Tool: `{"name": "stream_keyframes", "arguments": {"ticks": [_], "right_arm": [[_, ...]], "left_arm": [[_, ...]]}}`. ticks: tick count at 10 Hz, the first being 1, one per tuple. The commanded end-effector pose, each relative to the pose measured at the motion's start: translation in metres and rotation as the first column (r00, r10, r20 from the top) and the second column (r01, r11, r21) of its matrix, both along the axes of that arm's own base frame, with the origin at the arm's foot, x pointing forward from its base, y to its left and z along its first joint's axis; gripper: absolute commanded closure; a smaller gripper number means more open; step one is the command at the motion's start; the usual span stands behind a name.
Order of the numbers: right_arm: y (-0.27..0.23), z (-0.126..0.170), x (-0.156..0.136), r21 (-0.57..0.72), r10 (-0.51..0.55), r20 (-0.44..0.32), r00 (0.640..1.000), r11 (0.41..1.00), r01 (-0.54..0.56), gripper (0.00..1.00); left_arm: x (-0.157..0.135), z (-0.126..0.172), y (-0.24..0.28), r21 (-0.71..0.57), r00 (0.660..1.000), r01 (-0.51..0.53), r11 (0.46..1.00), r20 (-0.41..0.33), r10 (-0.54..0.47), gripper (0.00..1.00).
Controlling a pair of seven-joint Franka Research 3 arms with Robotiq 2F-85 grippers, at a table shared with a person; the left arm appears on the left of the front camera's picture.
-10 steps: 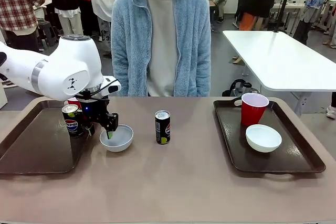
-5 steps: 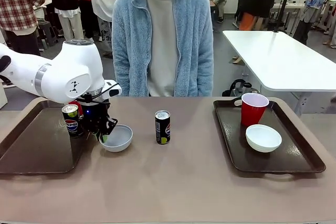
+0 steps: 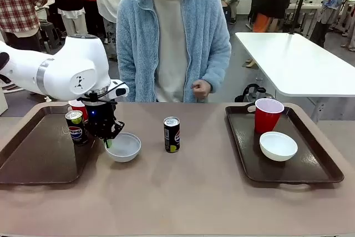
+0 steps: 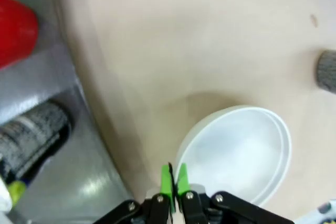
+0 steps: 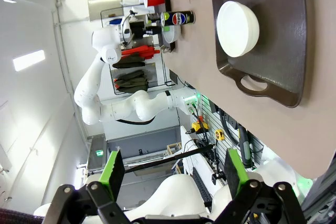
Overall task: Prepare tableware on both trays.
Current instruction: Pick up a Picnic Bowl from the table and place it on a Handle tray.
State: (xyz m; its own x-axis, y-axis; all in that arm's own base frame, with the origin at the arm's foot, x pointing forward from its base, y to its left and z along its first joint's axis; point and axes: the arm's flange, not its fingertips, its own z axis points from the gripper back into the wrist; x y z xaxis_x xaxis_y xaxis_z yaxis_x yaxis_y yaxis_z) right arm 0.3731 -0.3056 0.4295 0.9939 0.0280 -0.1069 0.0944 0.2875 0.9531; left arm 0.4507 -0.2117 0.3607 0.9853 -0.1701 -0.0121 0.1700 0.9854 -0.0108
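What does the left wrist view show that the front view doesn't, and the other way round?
Left wrist alone: the left gripper's green pads pressed together on the near rim of the bowl.

Front alone: the person, the black can mid-table, and the right tray holding a second cup and second bowl.

Both: the gripped bowl on the table beside the left tray, which carries the Pepsi can and a red cup.

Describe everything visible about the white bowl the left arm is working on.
The small round white bowl looks like smooth plastic, empty and upright. It sits on the bare table just right of the left tray, outside it. The left claw is shut on its near rim, green pads pinching the wall.
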Motion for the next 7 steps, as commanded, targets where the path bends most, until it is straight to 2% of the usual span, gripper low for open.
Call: {"name": "stream_keyframes", "arguments": {"ticks": [1,3,4,5,7], "right_arm": [[0.001,0.002,-0.001,-0.001,0.000,-0.006,1.000,1.000,0.000,0.00],[0.001,0.002,-0.001,-0.001,0.000,-0.006,1.000,1.000,0.000,0.00],[0.001,0.002,-0.001,-0.001,0.000,-0.006,1.000,1.000,0.000,0.00],[0.001,0.002,-0.001,-0.001,0.000,-0.006,1.000,1.000,0.000,0.00],[0.001,0.002,-0.001,-0.001,0.000,-0.006,1.000,1.000,0.000,0.00]], "left_arm": [[-0.026,0.070,0.011,-0.078,1.000,0.012,0.997,0.002,-0.012,1.00],[-0.063,0.130,0.038,-0.139,0.996,0.060,0.989,0.074,-0.050,1.00],[-0.078,0.146,0.052,-0.161,0.993,0.079,0.984,0.099,-0.064,1.00],[-0.088,0.152,0.067,-0.168,0.992,0.090,0.982,0.104,-0.074,1.00],[-0.090,0.157,0.111,-0.181,0.991,0.069,0.981,0.124,-0.047,1.00]]}}
